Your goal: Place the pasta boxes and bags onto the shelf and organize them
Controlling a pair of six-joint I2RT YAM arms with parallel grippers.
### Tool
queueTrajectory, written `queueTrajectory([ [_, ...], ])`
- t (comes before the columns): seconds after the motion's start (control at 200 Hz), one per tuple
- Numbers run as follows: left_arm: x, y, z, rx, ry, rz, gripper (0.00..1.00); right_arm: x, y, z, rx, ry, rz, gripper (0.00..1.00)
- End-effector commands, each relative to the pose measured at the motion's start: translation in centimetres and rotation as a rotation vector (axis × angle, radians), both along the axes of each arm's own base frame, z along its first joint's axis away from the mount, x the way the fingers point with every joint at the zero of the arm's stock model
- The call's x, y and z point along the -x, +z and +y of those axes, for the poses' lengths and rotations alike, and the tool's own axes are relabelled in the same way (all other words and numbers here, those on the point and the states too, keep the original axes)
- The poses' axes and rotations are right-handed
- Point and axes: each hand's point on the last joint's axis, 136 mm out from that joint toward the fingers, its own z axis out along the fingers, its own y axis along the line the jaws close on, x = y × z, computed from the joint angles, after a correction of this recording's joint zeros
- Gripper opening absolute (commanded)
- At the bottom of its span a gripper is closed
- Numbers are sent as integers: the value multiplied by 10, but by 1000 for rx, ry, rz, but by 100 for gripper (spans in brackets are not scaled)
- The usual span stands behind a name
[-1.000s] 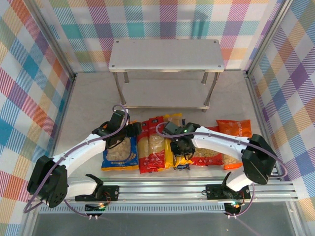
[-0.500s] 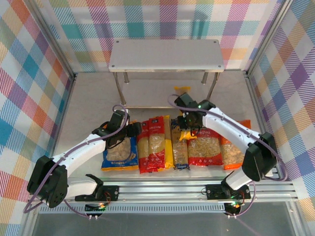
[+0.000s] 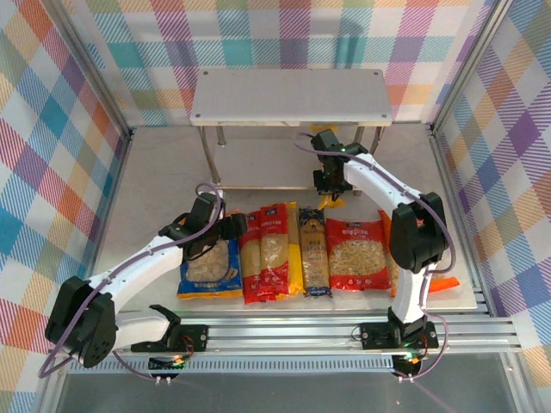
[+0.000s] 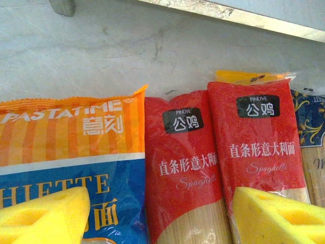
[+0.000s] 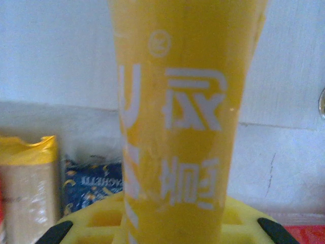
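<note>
In front of the shelf, just right of its middle and level with the lower board, I have the right gripper pinched narrow on a yellow pasta pack. My left gripper hangs with its jaws spread wide, holding nothing, over the row lying on the table. One pad is above the blue bag, the other above a red pasta pack.
</note>
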Motion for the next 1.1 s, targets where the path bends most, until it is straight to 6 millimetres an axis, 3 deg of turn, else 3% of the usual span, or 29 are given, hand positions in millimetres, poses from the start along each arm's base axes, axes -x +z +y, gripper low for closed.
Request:
queueTrajectory([
  [0.0,6,0,2,-28,-17,-1,74,-38,41,3,-5,-9,-185,0],
  [0.465,10,-7,3,-39,-28,20,75,-72,39,-15,64,-68,-258,3],
  [0.74,11,-7,4,-41,-29,17,75,-84,27,-31,88,-120,-248,6],
  [0.88,9,-4,3,-41,-32,8,75,-85,15,-35,102,-128,-225,23],
  [1.025,14,-7,6,-57,-38,32,75,-82,5,-38,119,-141,-199,54],
  [1.095,14,-6,5,-57,-43,33,75,-81,2,-40,122,-144,-194,59],
])
